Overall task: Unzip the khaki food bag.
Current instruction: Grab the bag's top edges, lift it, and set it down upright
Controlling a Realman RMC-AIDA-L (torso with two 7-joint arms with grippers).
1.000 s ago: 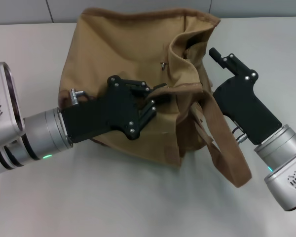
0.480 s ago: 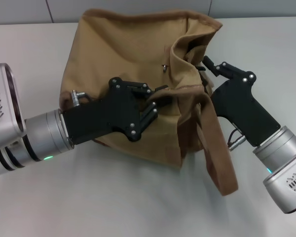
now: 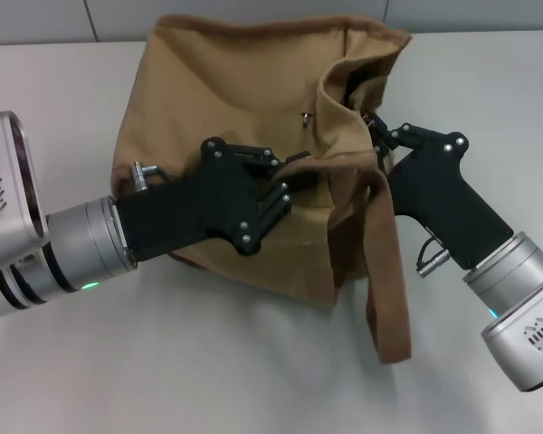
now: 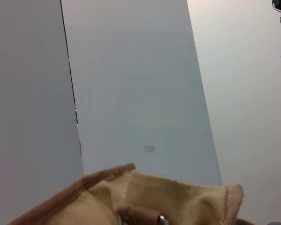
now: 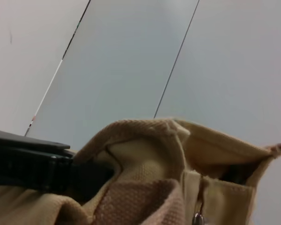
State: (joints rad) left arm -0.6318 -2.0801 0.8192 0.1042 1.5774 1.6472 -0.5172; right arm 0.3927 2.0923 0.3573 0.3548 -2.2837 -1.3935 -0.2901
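Canvas bunches between both grippers: left gripper [image 3: 285,185] pinches the khaki food bag [image 3: 226,99]; right gripper [image 3: 373,127], grip unreadable, nears the opening; loose fabric could block the way.

Both grippers crowd the khaki food bag [image 3: 235,108]; table [image 3: 253,362] nearer lies open.

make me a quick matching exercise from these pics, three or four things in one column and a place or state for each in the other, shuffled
Column one:
1. left pincer
2. right pincer
3. strap handle
4. khaki food bag

Column two:
A. draped down onto the table in front of the bag
B. at the gap in the bag's top, on the robot's right
C. slumped on the table, top partly gaping
D. pressed against the bag's front, near the middle

Pairs: 1-D, 2-B, 3-A, 4-C
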